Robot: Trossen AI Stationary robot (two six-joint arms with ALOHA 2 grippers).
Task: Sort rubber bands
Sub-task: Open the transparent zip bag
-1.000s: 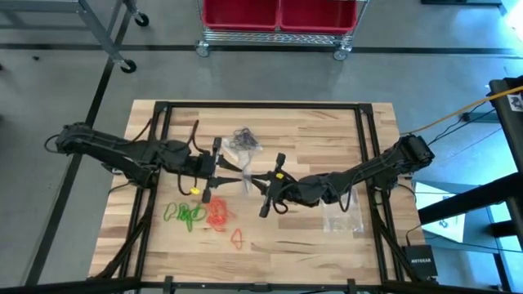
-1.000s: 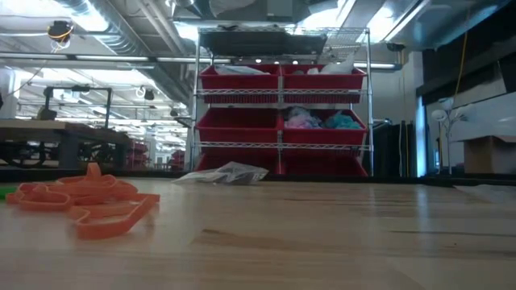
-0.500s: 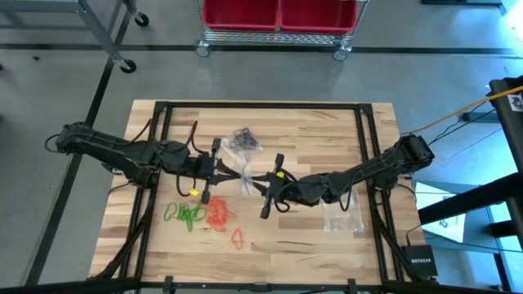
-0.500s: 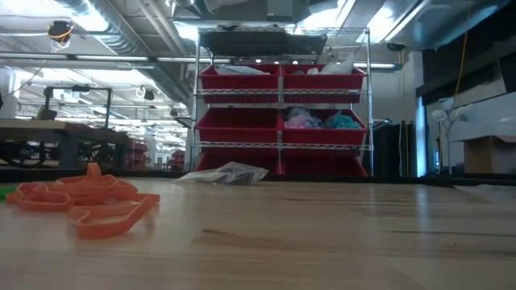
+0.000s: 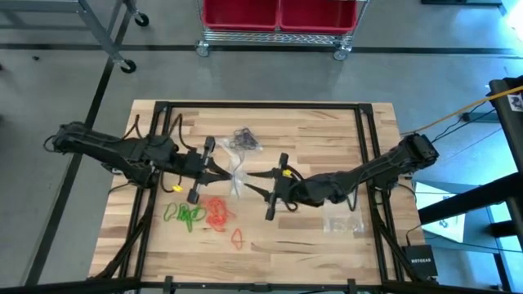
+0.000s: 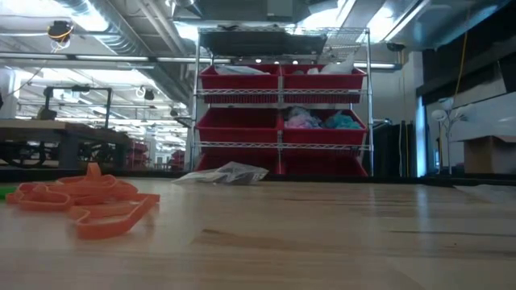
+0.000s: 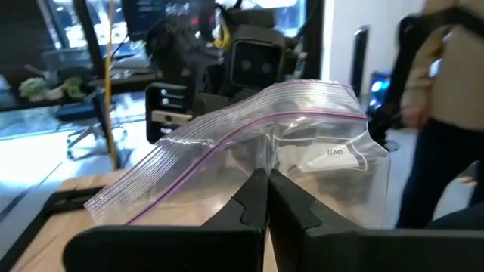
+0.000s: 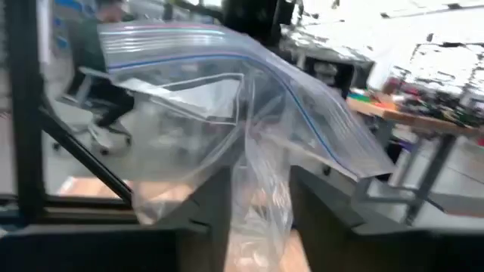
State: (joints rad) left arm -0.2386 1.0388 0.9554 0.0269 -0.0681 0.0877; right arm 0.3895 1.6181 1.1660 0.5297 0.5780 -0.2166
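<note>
Your left gripper [image 5: 222,169] was pinched tight on the clear bag [image 5: 234,173] at the table's [image 5: 327,122] middle — your right gripper [image 5: 249,178] faced it from the other side, fingers spread just short of the plastic. The rubber bands [image 5: 202,215] lay in green and orange heaps just nearer the front edge than the bag.

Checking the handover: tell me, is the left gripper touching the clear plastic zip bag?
Touching. The left wrist view shows the left gripper shut on the clear plastic zip bag.
</note>
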